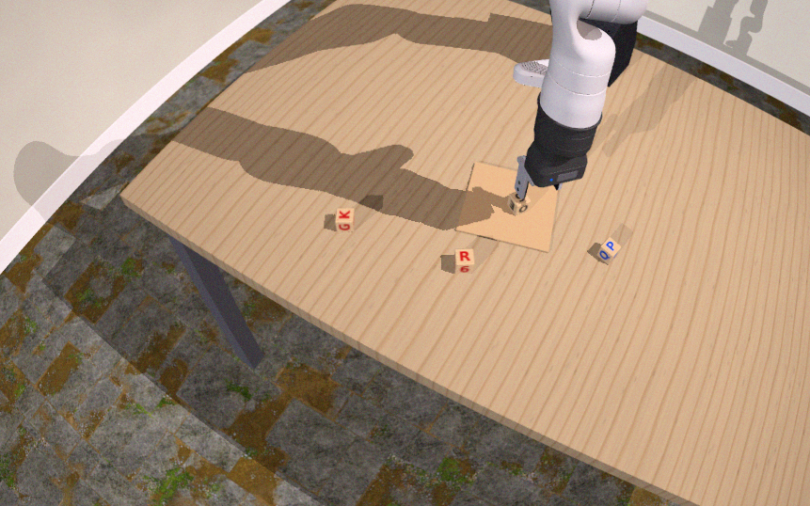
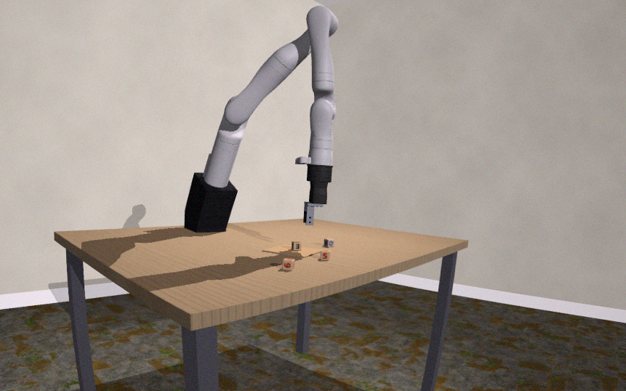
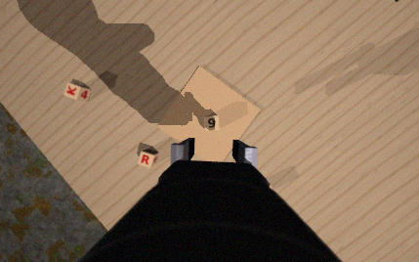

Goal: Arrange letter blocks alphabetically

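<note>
the claw (image 1: 537,194) (image 2: 309,224) (image 3: 213,147) is released, its fingers wide apart, above the bench (image 1: 709,314) (image 2: 237,282) (image 3: 343,171). below it, a pale wooden cube with a black 9 on top (image 1: 518,203) (image 2: 296,246) (image 3: 211,122) sits on the thin, square tan mat (image 1: 511,236) (image 2: 275,250) (image 3: 208,88). left of the claw in the wrist view, both off the mat, are a pale wooden cube with a red k on top (image 1: 344,220) (image 2: 288,264) (image 3: 77,91) and, nearer, one with a red r (image 1: 464,260) (image 2: 324,255) (image 3: 147,157). in the top view, a blue-lettered p cube (image 1: 609,249) (image 2: 328,242) lies right of the claw, off the mat.
</note>
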Controlling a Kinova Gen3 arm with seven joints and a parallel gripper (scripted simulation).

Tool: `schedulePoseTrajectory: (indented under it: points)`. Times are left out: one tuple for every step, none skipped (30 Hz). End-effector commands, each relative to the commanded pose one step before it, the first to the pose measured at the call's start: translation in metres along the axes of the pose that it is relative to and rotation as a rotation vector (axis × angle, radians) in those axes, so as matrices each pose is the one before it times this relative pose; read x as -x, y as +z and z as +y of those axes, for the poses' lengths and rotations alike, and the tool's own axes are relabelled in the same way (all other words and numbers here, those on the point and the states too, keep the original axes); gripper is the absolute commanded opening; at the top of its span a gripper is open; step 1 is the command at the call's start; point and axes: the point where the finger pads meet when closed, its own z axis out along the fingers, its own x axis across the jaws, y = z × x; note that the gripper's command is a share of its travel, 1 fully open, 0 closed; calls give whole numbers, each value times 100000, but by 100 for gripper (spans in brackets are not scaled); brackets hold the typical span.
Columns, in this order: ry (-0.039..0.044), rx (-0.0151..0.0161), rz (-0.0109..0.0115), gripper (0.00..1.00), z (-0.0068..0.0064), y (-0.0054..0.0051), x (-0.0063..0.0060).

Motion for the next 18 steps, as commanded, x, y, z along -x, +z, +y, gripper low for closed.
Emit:
schedulePoseTrajectory:
  points:
    - [76,483,-133,100,-47,-135,452]
    - [103,-49,-85,100,-33,-2,54]
    - [-85,-57,18,100,-5,17,-27]
    - [-185,15,47,100,37,4,-61]
    - [-112,16,29,100,25,1,-37]
    - [-53,9,13,100,12,0,-17]
    - [-18,3,1,100,4,0,-5]
    - [-2,-1,-4,100,0,0,1]
    - [2,-2,-4,100,-1,0,2]
    - [0,0,-1,100,0,0,0]
    - [-2,0,0,100,0,0,-1]
    - [-1,0,0,100,0,0,0]
    - [-1,0,0,100,0,0,0]
    - [0,0,0,100,0,0,0]
    - [0,0,0,100,0,0,0]
    - [0,0,0,100,0,0,0]
    - [0,0,0,100,0,0,0]
    - [0,0,0,100,0,0,0]
